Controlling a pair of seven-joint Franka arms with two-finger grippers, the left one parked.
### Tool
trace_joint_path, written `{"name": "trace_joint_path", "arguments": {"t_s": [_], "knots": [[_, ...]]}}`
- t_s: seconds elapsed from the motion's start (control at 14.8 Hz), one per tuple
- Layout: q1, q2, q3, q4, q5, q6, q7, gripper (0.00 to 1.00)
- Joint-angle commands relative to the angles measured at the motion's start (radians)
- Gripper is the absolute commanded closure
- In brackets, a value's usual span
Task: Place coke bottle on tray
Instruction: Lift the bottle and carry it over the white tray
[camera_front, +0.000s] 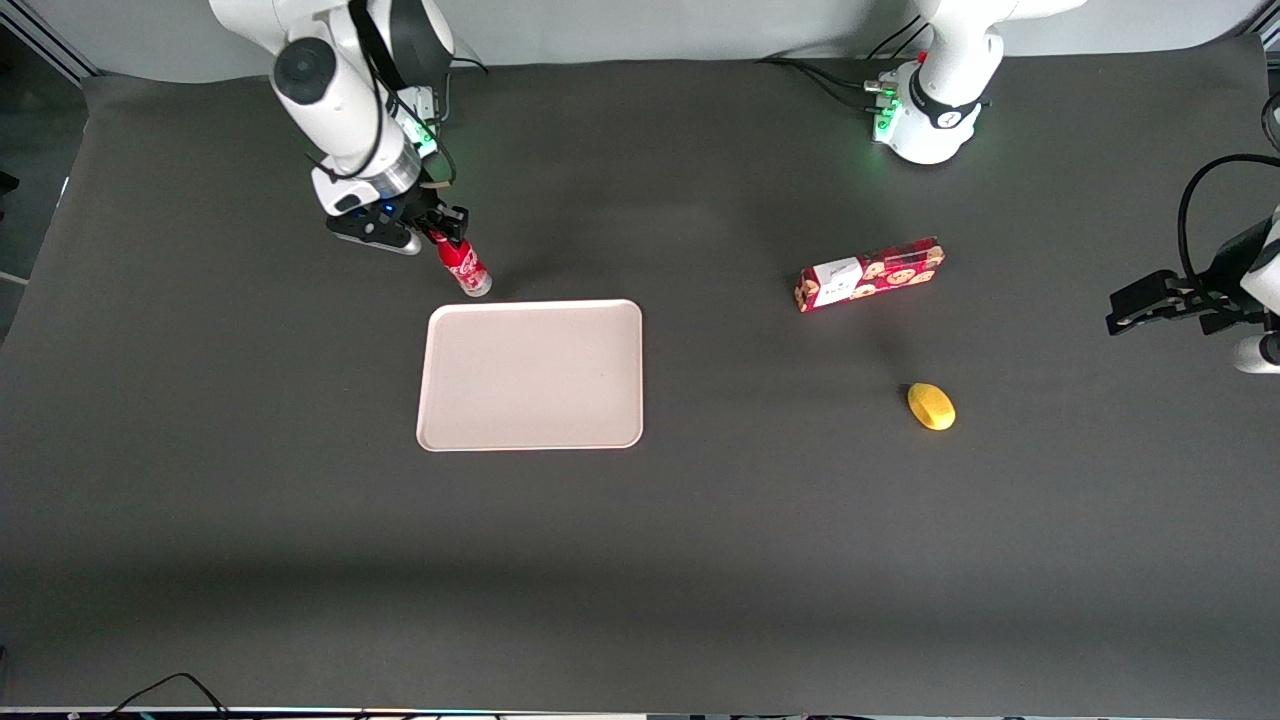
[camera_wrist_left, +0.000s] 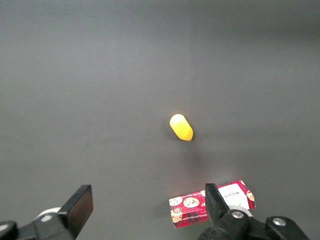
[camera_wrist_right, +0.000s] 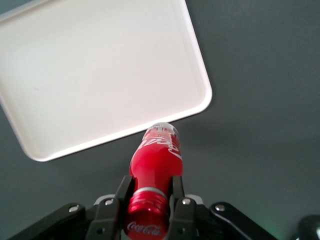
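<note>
Gripping the coke bottle (camera_wrist_right: 156, 165) at its neck, just under the cap: gripper (camera_wrist_right: 150, 202) fingers (camera_wrist_right: 109, 210) clamped on either side. Bottle hangs from the jaws, long axis tilted, silvery base leading toward the tray (camera_front: 530, 375). In the front view the base sits just outside the tray's rim, at the edge farthest from the front camera; I can't tell if it's touching the table. My read: carry it nearer the front camera, over the rim, and set it down mid-tray.

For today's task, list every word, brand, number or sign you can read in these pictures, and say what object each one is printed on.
"Coca-Cola": white script on the cap of the coke bottle, held in the gripper beside the tray.
White script on the bottle's body: only partly readable.
Cookie box: white label print too blurred to read.
</note>
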Motion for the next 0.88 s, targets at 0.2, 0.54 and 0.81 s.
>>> {"name": "trace_joint_path", "arguments": {"t_s": [0.2,0.54,0.81], "knots": [[-0.023,0.002,-0.205,0.4,-0.13,-0.413,0.003,1.0],[-0.03,0.123,-0.207,0.45,-0.221,-0.388,0.009,1.0],[-0.038,0.323,-0.233,0.467,-0.241,-0.215,0.007,1.0]]}}
